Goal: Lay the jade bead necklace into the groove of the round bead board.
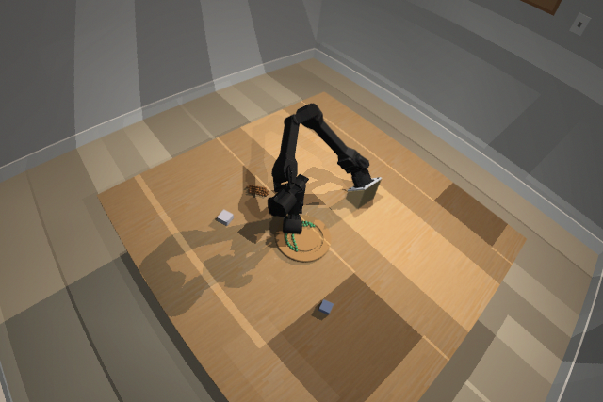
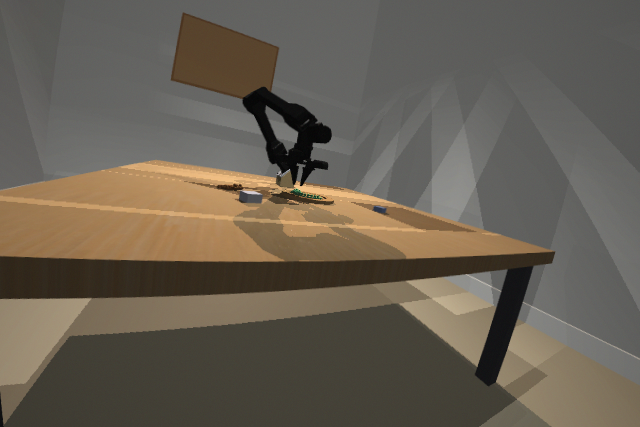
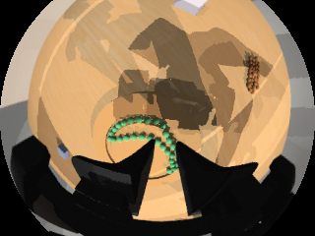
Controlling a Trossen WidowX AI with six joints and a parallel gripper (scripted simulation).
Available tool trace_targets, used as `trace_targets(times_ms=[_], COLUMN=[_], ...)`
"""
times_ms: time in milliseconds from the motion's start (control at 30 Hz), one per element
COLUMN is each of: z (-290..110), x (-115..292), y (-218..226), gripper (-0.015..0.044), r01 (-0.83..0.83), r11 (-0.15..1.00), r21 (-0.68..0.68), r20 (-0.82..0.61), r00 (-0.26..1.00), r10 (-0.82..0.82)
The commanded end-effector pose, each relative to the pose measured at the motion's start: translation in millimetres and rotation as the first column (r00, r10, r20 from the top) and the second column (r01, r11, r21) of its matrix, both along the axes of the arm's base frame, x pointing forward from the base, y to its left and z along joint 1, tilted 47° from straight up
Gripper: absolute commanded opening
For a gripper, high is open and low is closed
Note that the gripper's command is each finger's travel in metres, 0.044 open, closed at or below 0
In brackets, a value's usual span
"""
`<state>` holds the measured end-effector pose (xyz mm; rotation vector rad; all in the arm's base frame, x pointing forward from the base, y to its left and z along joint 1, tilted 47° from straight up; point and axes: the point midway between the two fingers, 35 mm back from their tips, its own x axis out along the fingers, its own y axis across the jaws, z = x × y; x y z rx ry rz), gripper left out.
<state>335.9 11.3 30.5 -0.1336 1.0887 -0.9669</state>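
- Wrist view: green necklace [image 1: 290, 242] [image 2: 310, 196] [image 3: 139, 120] lying on board [image 1: 304, 258] [image 2: 326, 201] [image 3: 100, 130], loop squashed; one strand roughly tracking part of groove [image 1: 322, 237] [image 3: 106, 147], other cutting across middle.
- Step in hand, prob.: spreading loop to fit groove, w/ placing only part done.
- Gripper [image 1: 292, 223] [image 2: 298, 184] [image 3: 165, 144] hovering low over board; tips standing apart, narrow gap, nothing clamped.
- Tips appearing nr inner strand in wrist view; ext. view showing them above beads. Exact height: can't tell.
- Next move, my guess: lowering onto inner strand, then pinching or pushing it outward to uncovered side of groove.
- Risk: dragging outer strand off its line while shifting inner one. Beads prob. rolling & bunching if pushed too hard.
- Containers: board's groove serving as only receptacle seen; holding beads along one part at most, far stretch going bare. Seating depth unclear.
- Brown beads [image 1: 256, 190] [image 2: 230, 186] [image 3: 252, 74] lying off board, also pale block [image 1: 224, 217] [image 2: 250, 197] [image 3: 191, 5] & blue block [image 1: 325, 307] [image 2: 379, 209] [image 3: 63, 150].
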Motion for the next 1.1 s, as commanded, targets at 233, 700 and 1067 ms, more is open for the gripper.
trace_targets(times_ms=[233, 700, 1067], z=[-6, -20, -19], x=[1, 1, 3], y=[-5, -22, -21], gripper=[0.012, 0.012, 0.0015], r01=[-0.005, -0.004, 0.0], r11=[1.0, 1.0, 1.0], r21=[-0.002, -0.009, -0.001], r20=[-0.001, -0.004, 0.003], r00=[1.0, 1.0, 1.0], r10=[0.005, 0.004, 0.0])
